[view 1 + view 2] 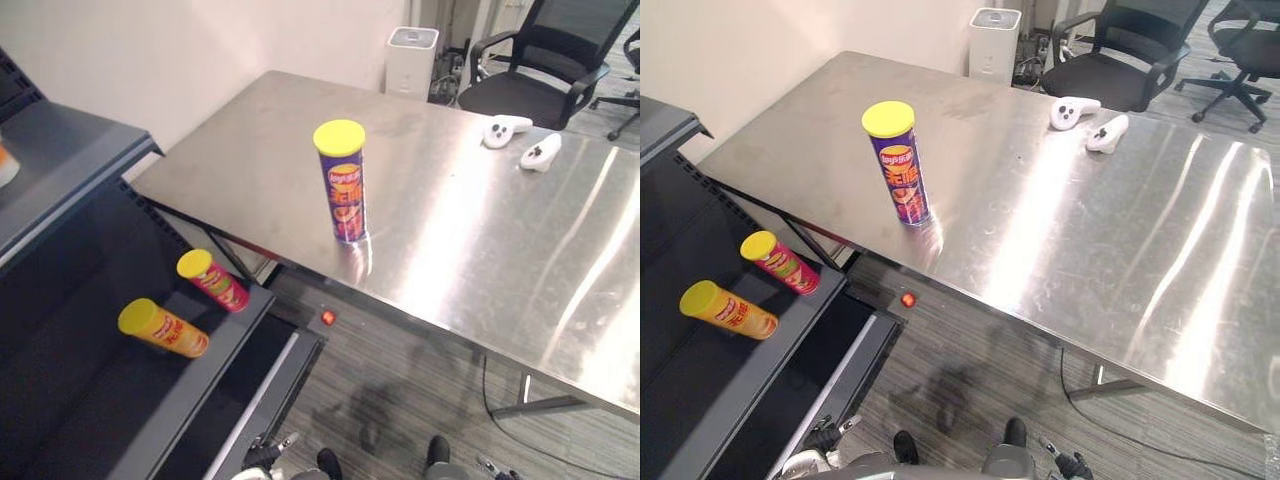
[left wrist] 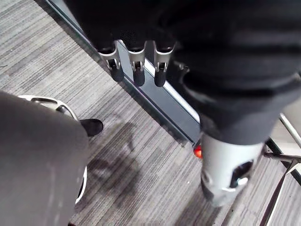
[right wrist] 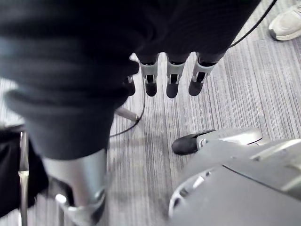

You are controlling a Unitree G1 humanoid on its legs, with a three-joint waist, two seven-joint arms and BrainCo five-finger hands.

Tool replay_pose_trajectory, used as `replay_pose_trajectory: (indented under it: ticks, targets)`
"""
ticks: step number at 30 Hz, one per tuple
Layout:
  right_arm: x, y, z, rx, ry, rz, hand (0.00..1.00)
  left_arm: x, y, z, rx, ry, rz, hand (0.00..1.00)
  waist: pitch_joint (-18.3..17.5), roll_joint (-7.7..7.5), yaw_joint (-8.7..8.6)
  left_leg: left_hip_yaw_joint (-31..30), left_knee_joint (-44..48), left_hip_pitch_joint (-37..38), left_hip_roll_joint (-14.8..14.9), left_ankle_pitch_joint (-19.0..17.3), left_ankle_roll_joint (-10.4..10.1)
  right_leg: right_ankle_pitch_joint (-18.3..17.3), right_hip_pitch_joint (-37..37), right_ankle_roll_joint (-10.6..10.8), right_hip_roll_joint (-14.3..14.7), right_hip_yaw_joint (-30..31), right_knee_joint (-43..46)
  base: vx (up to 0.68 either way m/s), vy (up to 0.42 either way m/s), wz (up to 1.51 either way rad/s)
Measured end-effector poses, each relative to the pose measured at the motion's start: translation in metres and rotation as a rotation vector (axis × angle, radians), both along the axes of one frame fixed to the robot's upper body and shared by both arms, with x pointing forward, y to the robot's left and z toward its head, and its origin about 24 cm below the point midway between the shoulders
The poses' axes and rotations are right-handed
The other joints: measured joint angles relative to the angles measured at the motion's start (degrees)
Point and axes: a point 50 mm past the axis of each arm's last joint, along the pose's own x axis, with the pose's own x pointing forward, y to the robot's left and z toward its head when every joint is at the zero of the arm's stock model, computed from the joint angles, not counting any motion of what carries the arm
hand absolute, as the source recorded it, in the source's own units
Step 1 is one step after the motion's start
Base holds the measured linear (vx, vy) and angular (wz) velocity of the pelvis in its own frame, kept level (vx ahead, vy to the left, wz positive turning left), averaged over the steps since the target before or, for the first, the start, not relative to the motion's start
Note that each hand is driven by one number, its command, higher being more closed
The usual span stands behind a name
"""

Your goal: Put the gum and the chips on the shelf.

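Note:
A purple chips can (image 1: 343, 185) with a yellow lid stands upright on the steel table (image 1: 480, 250), near its front left edge. Two more cans stand upright on the dark shelf (image 1: 60, 400) at the left: a red one (image 1: 212, 280) near the shelf's edge and an orange one (image 1: 163, 328) beside it. My left hand (image 2: 137, 70) hangs low over the grey floor by the shelf's base, fingers straight and holding nothing. My right hand (image 3: 173, 80) also hangs over the floor, fingers straight and empty.
Two white controllers (image 1: 505, 130) (image 1: 541, 152) lie at the table's far side. A black office chair (image 1: 545, 60) and a white bin (image 1: 412, 60) stand behind the table. A small red thing (image 1: 327, 317) lies on the floor under the table edge. A person's shoe (image 3: 287, 23) is nearby.

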Motion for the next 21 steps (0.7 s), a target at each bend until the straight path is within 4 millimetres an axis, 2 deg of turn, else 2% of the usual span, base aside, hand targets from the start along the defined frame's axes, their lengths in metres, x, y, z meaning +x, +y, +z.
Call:
replay_pose_trajectory:
  ticks: [3,5,6,8,10,11,14,17,19,20,21]
  targets:
    - [-0.014,-0.013,0.002,0.008,-0.039,-0.273,0.0,-0.003,0.002,0.0,0.004,0.007,0.007,0.0,-0.8,-0.29,0.05,0.9,-0.4,1.0,0.2,-0.1,-0.2,-0.1,0.2,-0.2,0.3,0.8,0.0,-0.01,-0.036,-0.17]
    - [-0.031,-0.023,0.003,0.021,-0.088,-0.571,0.0,-0.011,0.007,-0.001,0.005,0.019,0.047,0.0,-2.0,-0.81,-0.24,1.7,-0.5,1.5,0.3,-0.5,-0.5,-0.2,0.1,-0.3,0.5,1.6,-0.1,-0.03,-0.03,-0.18]
    - [-0.037,-0.026,0.003,0.025,-0.094,-0.651,0.0,-0.014,0.008,-0.002,0.004,0.025,0.061,0.0,-2.4,-0.98,-0.22,1.8,-0.5,1.5,0.2,-0.6,-0.5,-0.2,0.0,-0.3,0.5,1.7,-0.1,-0.03,-0.019,-0.14]
    - [-0.057,-0.038,0.005,0.018,-0.138,-0.968,0.0,-0.022,0.013,-0.003,0.008,0.038,0.107,0.0,-3.6,-1.43,-0.27,2.8,-0.9,2.4,0.1,-0.9,-0.6,-0.2,0.0,-0.3,0.5,2.4,-0.2,-0.03,-0.008,-0.21]
    - [-0.066,-0.05,0.009,0.004,-0.183,-1.159,0.0,-0.03,0.016,-0.003,0.01,0.054,0.134,0.0,-4.7,-1.79,-0.66,3.3,-1.4,2.6,-0.2,-1.1,-0.6,-0.2,-0.3,-0.3,0.4,3.1,-0.3,-0.02,0.002,-0.2]
    - [-0.07,-0.059,0.013,-0.006,-0.227,-1.291,0.0,-0.036,0.017,-0.004,0.011,0.065,0.144,0.0,-5.1,-2.46,-1.52,3.7,-1.4,2.8,-0.3,-1.3,-0.5,-0.2,-0.4,-0.2,0.3,3.5,-0.3,-0.01,0.003,-0.13]
    - [-0.07,-0.086,0.025,-0.035,-0.341,-1.516,0.0,-0.042,0.018,-0.005,0.013,0.082,0.152,0.0,-6.2,-2.46,-2.02,4.8,-1.3,3.3,-0.5,-1.7,-0.4,-0.1,-0.6,-0.1,0.3,4.6,-0.3,0.01,-0.002,-0.19]
    - [-0.06,-0.11,0.039,-0.075,-0.405,-1.559,0.0,-0.042,0.018,-0.005,0.014,0.087,0.155,0.0,-6.7,-2.53,-3.21,4.9,-1.3,3.4,-0.6,-1.8,-0.4,-0.1,-0.7,-0.1,0.2,5.0,-0.2,0.0,-0.015,-0.08]
    - [-0.042,-0.139,0.061,-0.178,-0.462,-1.465,0.0,-0.043,0.017,-0.006,0.01,0.097,0.155,0.0,-6.8,-2.58,-3.32,6.1,-1.3,3.5,-0.6,-1.9,-0.3,0.1,-1.1,0.1,0.3,6.0,-0.1,0.0,-0.023,-0.22]
    - [-0.032,-0.154,0.077,-0.258,-0.498,-1.386,0.0,-0.044,0.017,-0.006,0.008,0.104,0.156,0.0,-6.8,-2.54,-3.42,6.5,-1.3,3.6,-0.6,-2.0,-0.3,0.1,-1.3,0.1,0.4,6.6,0.0,0.0,-0.024,-0.26]
    - [-0.019,-0.175,0.107,-0.399,-0.552,-1.258,0.0,-0.045,0.015,-0.007,0.004,0.112,0.157,0.0,-6.9,-2.42,-3.5,7.0,-1.3,4.0,-0.6,-2.2,-0.4,0.1,-1.3,0.1,0.4,7.0,0.2,-0.01,-0.021,-0.24]
